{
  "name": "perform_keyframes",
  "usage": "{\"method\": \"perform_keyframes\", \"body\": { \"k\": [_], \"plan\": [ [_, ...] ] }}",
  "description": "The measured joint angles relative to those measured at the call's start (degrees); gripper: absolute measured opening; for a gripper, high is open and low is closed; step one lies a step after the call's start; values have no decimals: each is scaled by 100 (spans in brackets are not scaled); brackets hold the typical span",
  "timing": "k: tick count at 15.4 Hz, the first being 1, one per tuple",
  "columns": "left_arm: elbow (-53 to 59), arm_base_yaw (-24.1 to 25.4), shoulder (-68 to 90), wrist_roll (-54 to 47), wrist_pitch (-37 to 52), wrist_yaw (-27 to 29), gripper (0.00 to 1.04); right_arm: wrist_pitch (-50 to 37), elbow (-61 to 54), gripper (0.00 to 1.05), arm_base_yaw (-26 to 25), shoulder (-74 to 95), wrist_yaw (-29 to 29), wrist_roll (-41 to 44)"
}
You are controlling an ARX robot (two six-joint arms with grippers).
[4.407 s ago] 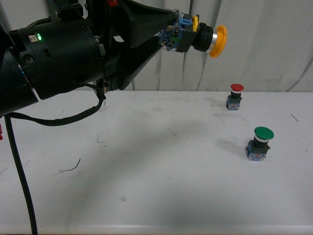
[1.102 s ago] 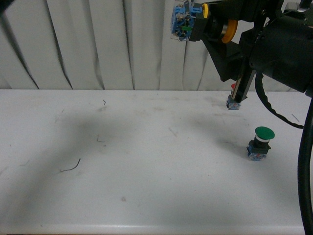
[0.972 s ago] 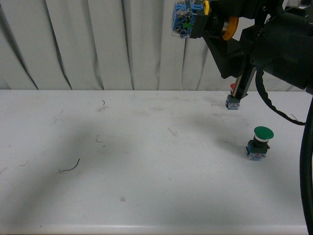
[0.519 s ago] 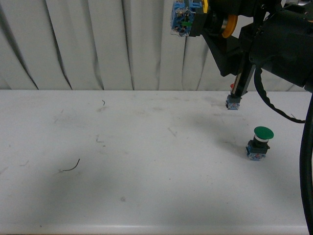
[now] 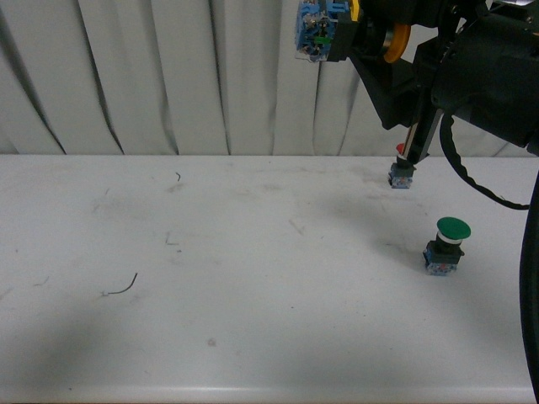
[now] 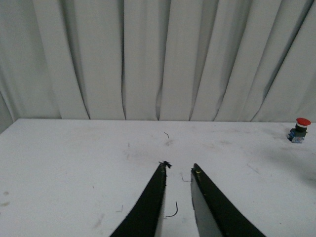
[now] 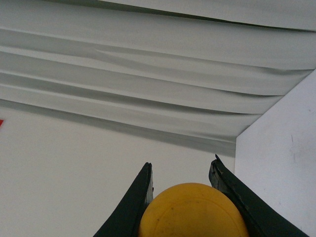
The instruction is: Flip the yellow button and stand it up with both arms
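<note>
Fingers-wise, got the black right gripper [image 7: 181, 164] clamped on the small yellow-capped, blue-based push-button [image 5: 324, 29], sideways, high over the white table's [image 5: 253, 278] far-right corner. Looks mid-flip, with the left gripper [image 6: 178, 168] slightly spread and empty; still needs standing upright.

I see the yellow button [image 7: 193, 210] clamped in my right gripper [image 7: 181, 163], dark fingers [image 7: 139, 200] hugging its cap at ten and two o'clock, pleated curtain [image 7: 123, 64] beyond.
</note>
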State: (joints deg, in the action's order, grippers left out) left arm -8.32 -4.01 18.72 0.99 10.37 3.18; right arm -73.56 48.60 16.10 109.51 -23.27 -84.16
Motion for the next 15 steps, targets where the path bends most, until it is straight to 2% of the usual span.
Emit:
{"method": "perform_keyframes", "body": {
  "k": [1,2,8,9,10,15],
  "plan": [
    [76,382,-140,0,0,-251,7,4,0,34,0,0,0,20],
    [243,402,-286,-7,-52,-321,2,4,22,34,2,-4,-24,46],
    [546,393,-815,-4,-297,-319,2,-4,33,34,96,-136,-39,199],
    [544,393,-1246,-4,-920,-319,2,4,28,34,118,-136,-37,227],
    [640,393,-1679,-4,-1119,-319,2,4,26,34,129,-136,-26,258],
    [776,396,-1821,-7,-1073,-317,2,7,-42,34,234,-136,-9,302]
  ]
}}
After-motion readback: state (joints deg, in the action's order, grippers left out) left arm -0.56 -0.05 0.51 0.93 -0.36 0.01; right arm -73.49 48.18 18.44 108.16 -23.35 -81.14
